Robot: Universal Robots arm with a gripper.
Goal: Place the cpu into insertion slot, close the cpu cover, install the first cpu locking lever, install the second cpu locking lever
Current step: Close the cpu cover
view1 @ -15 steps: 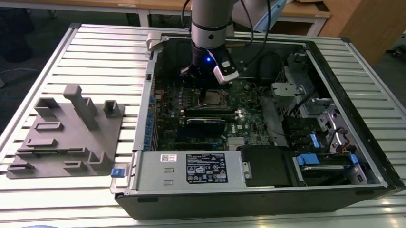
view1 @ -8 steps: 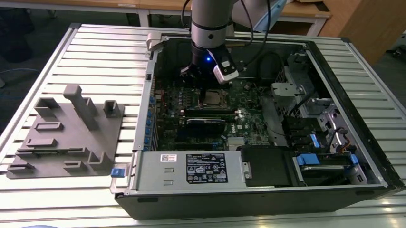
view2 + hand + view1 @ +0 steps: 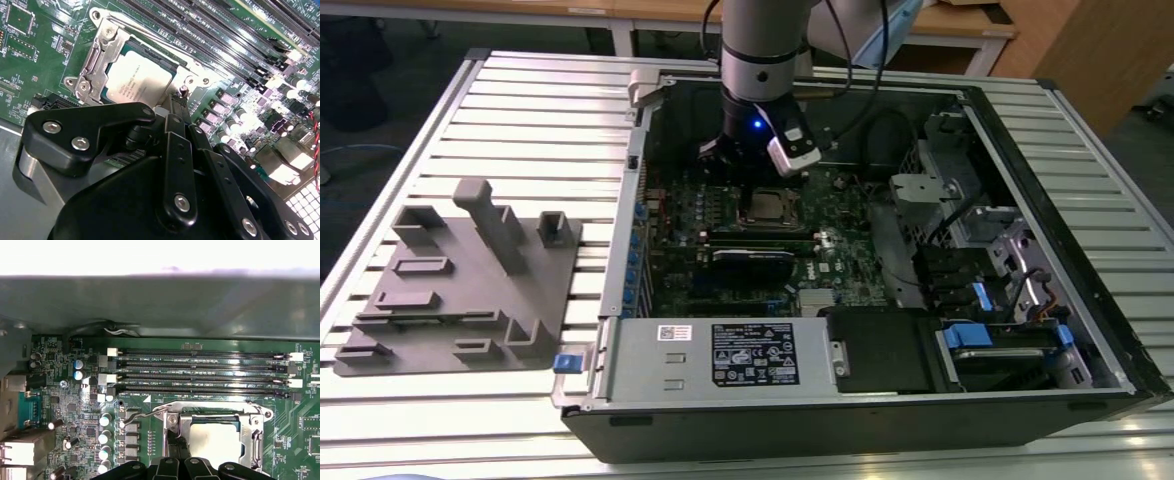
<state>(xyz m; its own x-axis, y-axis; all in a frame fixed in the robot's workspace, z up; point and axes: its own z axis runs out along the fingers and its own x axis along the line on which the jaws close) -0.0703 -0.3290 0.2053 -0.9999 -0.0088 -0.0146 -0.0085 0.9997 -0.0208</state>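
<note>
– Black jointed pincer (image 3: pixel 178 100): open or shut?
– Shut. It sits just beside the pale silvery square cpu (image 3: pixel 137 80), faintly printed, which lies framed by the thin silvery metal cpu cover (image 3: pixel 97 55).

The cpu (image 3: pixel 137 77) has a matt pale metal top, the cpu cover (image 3: pixel 95 57) glossy bare metal.

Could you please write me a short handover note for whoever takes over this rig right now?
Hand: looks shut, tips down at the edge of the cpu cover.
cpu: seated in the insertion slot, cover down over it.
Done: cpu placed, cover closed.
Left: locking levers; one wire lever looks unlatched, the other I cannot tell.
</note>
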